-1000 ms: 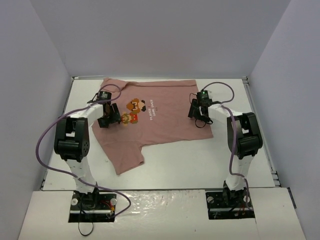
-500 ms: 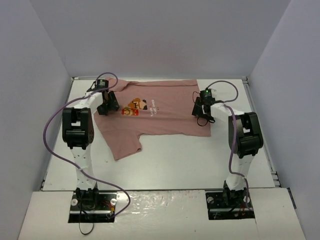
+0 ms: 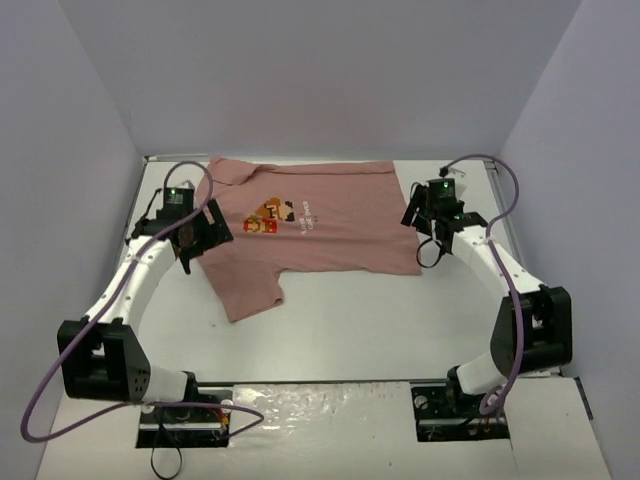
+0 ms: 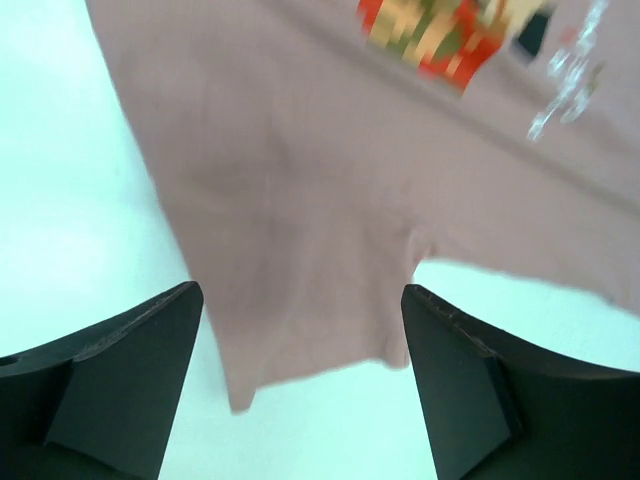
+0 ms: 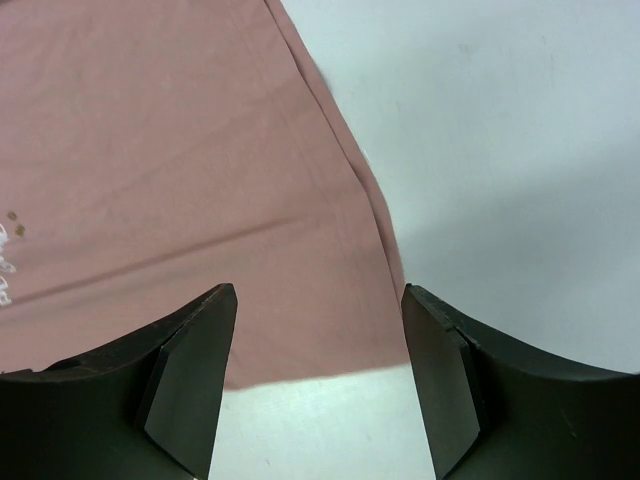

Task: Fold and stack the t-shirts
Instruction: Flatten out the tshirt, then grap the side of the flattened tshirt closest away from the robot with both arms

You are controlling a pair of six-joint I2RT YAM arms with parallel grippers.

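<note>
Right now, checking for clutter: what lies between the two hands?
Only the pink t-shirt, spread print-up, lies between the left hand and the right hand, seen in the top view.

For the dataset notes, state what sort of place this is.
Probably a robotics lab test cell, not a home: a plain white tabletop boxed in by bare pale walls, a white-and-black left arm and right arm bolted at its near edge, and one dusty-pink short-sleeved cotton t-shirt laid out.

White arms (image 3: 135, 277), black joints (image 3: 97, 360), purple cables (image 3: 478, 156)
</note>
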